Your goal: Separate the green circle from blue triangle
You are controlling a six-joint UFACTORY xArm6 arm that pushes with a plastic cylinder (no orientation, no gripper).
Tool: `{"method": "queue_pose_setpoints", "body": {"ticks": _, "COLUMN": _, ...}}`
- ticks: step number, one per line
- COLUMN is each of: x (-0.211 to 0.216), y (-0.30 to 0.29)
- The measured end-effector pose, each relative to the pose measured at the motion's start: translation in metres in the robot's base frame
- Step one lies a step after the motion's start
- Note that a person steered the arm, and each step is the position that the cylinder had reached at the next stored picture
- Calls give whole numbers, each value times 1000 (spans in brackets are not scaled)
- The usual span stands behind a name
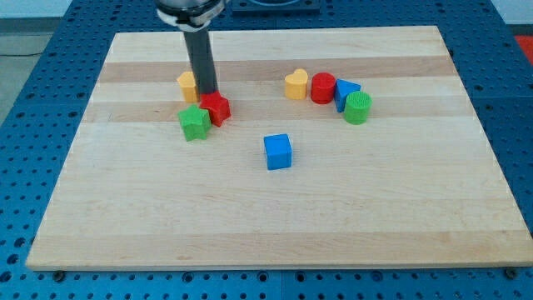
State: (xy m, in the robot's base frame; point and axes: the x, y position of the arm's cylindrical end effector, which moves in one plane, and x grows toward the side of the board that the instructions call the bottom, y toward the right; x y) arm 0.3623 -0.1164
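The green circle (357,108) stands at the view's right, touching the blue triangle (345,92) just up and left of it. My tip (206,92) is far to the view's left of both, down on the board between a yellow block (188,85) and a red block (216,108). The rod rises dark and upright from there to the view's top.
A red cylinder (323,87) and a yellow heart (296,84) sit left of the blue triangle in a row. A green block (194,122) lies below my tip. A blue cube (277,152) stands alone near the middle. The wooden board (275,225) rests on a blue pegged surface.
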Motion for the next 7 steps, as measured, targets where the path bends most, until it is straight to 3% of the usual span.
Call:
{"method": "queue_pose_setpoints", "body": {"ticks": 1, "x": 2, "y": 24}}
{"method": "queue_pose_setpoints", "body": {"ticks": 2, "x": 2, "y": 109}}
{"method": "queue_pose_setpoints", "body": {"ticks": 3, "x": 23, "y": 145}}
{"method": "queue_pose_setpoints", "body": {"ticks": 4, "x": 74, "y": 149}}
{"method": "queue_pose_setpoints", "body": {"ticks": 5, "x": 86, "y": 204}}
{"method": "queue_pose_setpoints", "body": {"ticks": 6, "x": 55, "y": 274}}
{"method": "queue_pose_setpoints", "body": {"ticks": 7, "x": -4, "y": 282}}
